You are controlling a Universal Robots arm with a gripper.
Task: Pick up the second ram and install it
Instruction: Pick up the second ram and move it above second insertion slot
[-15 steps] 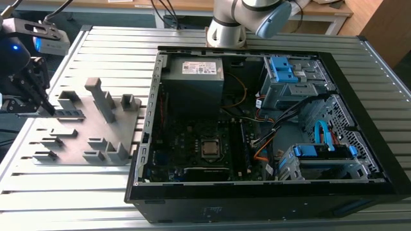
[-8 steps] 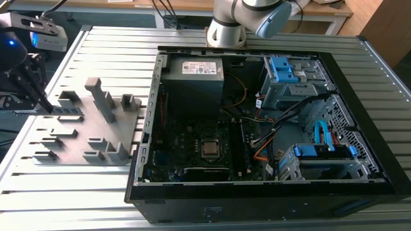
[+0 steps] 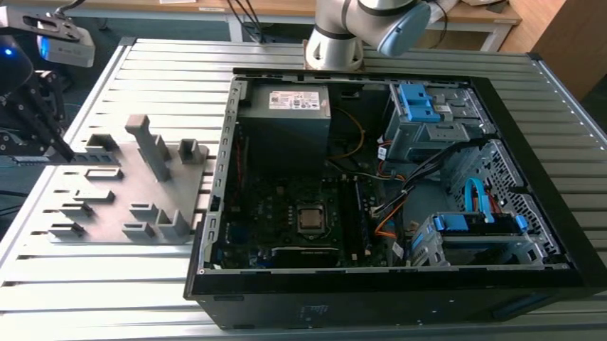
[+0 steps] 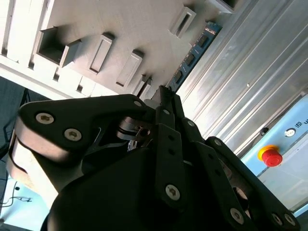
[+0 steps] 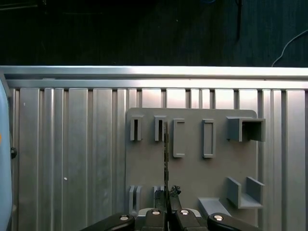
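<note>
Projecting from the gripper [image 5: 166, 210], the second ram [image 5: 166, 154] is held edge-on over the grey holder plate [image 5: 192, 178] on the slatted counter [image 5: 72, 159]. The fingers are clamped near the middle of it, well apart from the open computer case [image 3: 379, 302].

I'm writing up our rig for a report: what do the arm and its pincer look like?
The arm is silver-grey tubing with rounded joints and a light blue cap. The pincer is matte black, built of flat linked bars with silver screws, narrowing to thin tips.
</note>
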